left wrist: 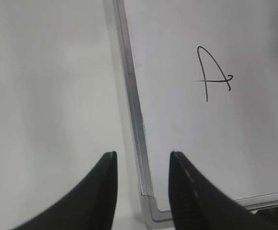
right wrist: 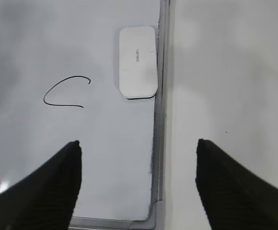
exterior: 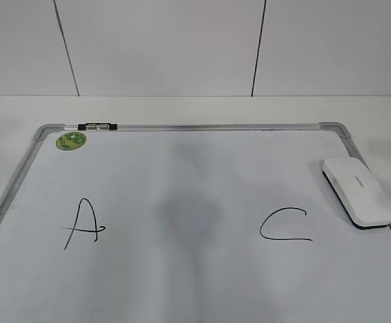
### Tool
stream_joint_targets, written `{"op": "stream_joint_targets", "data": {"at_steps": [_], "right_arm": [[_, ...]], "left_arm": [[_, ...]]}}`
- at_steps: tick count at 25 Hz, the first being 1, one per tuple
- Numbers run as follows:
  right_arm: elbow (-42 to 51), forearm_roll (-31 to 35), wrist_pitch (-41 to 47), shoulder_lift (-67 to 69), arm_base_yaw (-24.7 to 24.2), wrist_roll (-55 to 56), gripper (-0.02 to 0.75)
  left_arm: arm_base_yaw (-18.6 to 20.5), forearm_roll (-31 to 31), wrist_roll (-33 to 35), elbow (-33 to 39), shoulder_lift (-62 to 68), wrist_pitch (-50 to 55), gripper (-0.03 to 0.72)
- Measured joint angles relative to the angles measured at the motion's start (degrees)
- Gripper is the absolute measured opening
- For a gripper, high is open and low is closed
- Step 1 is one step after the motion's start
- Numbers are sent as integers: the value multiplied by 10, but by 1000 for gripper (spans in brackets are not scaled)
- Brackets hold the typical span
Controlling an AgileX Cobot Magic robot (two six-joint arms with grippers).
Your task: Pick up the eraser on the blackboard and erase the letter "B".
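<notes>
The blackboard (exterior: 195,282) is a white dry-erase board with a silver frame, lying flat. It carries a black "A" (exterior: 81,223) and a "C" (exterior: 286,225). Between them is only a grey smudge (exterior: 188,215); no letter "B" shows. The white eraser (exterior: 358,192) lies on the board by its right frame, also in the right wrist view (right wrist: 138,61). My right gripper (right wrist: 138,148) is open and empty above the board's near right corner. My left gripper (left wrist: 142,158) is open and empty above the board's left frame (left wrist: 136,115), with the "A" (left wrist: 213,74) ahead.
A round green sticker (exterior: 70,140) and a small black-and-silver clip (exterior: 97,126) sit at the board's top left. White table surface (exterior: 195,108) surrounds the board. A white panelled wall stands behind.
</notes>
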Motion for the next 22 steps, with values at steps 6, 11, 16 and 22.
{"op": "stream_joint_targets", "data": {"at_steps": [6,11,16,22], "right_arm": [[117,-29,-24,-136,0,-1,572],[192,-30,-33,-204,0,-1,572],[206,-30,-45,-288,0,-9,572],[210,-25,-28,-368,0,-18,572]], "left_arm": [[0,-5,0,62,-167,4,267],[0,-8,0,149,-328,7,254],[0,-8,0,211,-458,7,244],[0,-8,0,256,-507,-9,244]]}}
